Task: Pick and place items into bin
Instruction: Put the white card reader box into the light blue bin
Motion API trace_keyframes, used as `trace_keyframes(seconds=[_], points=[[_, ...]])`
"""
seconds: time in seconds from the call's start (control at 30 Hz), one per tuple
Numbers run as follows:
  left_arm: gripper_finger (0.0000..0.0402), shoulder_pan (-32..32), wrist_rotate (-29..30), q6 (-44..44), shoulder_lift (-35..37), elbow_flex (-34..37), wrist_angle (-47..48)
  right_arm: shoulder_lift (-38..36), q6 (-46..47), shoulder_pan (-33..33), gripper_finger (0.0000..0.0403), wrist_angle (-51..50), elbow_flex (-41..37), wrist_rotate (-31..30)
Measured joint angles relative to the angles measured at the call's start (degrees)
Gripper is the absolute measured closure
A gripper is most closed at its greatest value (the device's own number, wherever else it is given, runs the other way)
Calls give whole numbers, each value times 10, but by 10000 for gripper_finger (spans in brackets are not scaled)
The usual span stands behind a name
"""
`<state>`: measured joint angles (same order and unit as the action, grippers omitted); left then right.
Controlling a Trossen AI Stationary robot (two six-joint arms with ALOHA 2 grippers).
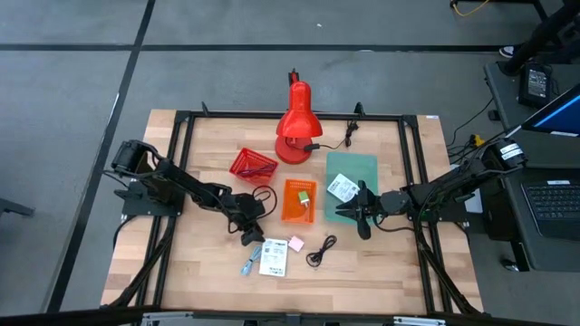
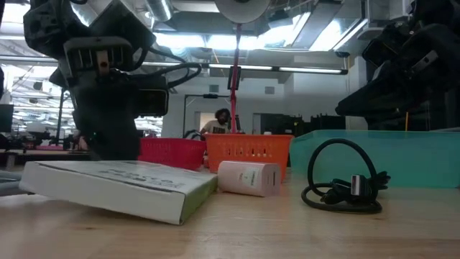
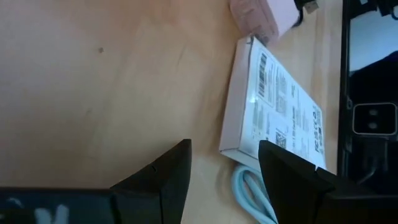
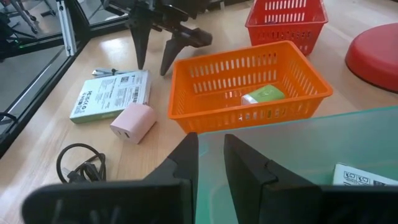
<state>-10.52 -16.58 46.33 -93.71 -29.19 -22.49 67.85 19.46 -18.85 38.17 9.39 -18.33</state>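
A white printed packet (image 1: 273, 256) lies flat on the wooden table (image 1: 199, 281) near its front edge, beside a pale pink cube (image 1: 295, 244) and a black coiled cable (image 1: 320, 251). My left gripper (image 3: 225, 146) is open and slants down just left of the packet (image 3: 273, 99), with bare table and the packet's corner between its fingers. My right gripper (image 4: 211, 140) hovers over the near edge of a teal tray (image 1: 352, 167), open by a narrow gap with nothing in it. A second white packet (image 1: 343, 188) lies in that tray. A green item (image 4: 262, 94) sits in the orange basket (image 1: 299, 201).
A red basket (image 1: 252, 165) stands left of the orange one, with a dark cord (image 1: 265, 195) in the red one. The red desk lamp (image 1: 294, 127) stands at the far middle. A light blue cable (image 1: 246, 265) lies by the packet's left side. A black frame (image 1: 181, 118) rims the table.
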Motion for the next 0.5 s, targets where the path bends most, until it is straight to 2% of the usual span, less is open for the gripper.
trace_keyframes(seconds=[0.5], points=[[219, 0, -13, 11, 0, 0, -5, 0, 0, 0, 344, 0, 0, 0]])
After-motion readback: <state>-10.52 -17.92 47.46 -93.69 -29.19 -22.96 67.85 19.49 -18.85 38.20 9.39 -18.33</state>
